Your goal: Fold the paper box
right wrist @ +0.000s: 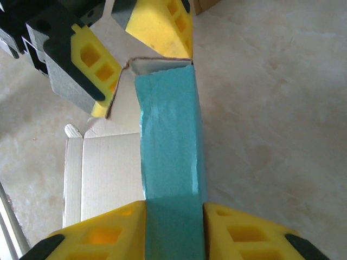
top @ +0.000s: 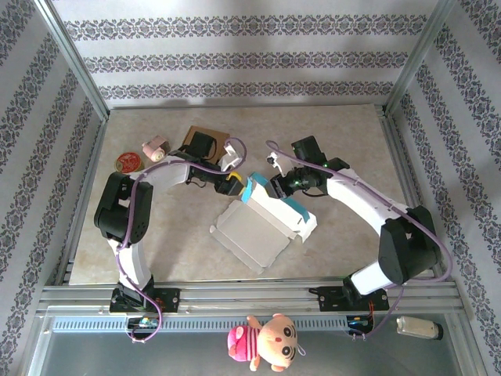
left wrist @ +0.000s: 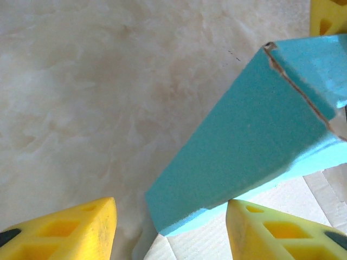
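Right jaws pinch the upright teal wall (right wrist: 171, 162) of the paper box (top: 258, 235), which lies at the middle of the desk (top: 188, 251). Left jaws stand spread astride that wall's far end. Wall-raising step, I judge; next, the left must close and crease the corner.

Scene was lit brightly and evenly, diffuse light taken from above. Soft, faint shadows were cast on the table (top: 368, 133) beside the arms and paper box (top: 262, 231). Top view was rendered sharp. Wrist views were softer: yellow fingers (left wrist: 65, 230) blurred at close range, marble washed out pale
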Action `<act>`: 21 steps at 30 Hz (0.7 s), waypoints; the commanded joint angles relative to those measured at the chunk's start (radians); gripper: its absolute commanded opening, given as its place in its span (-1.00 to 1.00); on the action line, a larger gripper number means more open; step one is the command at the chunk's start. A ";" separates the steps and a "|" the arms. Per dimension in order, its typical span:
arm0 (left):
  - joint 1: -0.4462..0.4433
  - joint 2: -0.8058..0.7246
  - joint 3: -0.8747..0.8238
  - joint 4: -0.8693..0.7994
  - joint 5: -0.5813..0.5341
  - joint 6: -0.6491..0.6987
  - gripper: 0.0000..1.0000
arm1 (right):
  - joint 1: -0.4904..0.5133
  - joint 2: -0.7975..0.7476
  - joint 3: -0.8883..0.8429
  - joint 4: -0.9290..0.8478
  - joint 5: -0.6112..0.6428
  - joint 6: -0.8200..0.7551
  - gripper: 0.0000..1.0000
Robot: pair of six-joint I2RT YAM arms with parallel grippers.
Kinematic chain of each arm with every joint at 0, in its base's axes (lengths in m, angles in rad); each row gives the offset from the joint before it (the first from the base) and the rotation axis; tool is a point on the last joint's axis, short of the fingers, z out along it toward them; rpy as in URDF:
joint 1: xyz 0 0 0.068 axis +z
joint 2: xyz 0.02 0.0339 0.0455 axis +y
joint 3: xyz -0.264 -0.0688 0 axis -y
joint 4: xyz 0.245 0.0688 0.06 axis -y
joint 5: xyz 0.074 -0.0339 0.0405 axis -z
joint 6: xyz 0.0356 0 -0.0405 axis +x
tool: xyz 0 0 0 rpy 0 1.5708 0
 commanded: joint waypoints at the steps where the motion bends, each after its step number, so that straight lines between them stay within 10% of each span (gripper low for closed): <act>1: -0.026 0.013 -0.018 -0.007 0.045 0.042 0.10 | 0.023 -0.041 -0.004 0.000 0.025 -0.059 -0.39; 21: -0.118 -0.041 -0.251 0.438 -0.134 -0.183 -0.08 | 0.051 -0.054 -0.029 -0.006 0.055 -0.091 -0.38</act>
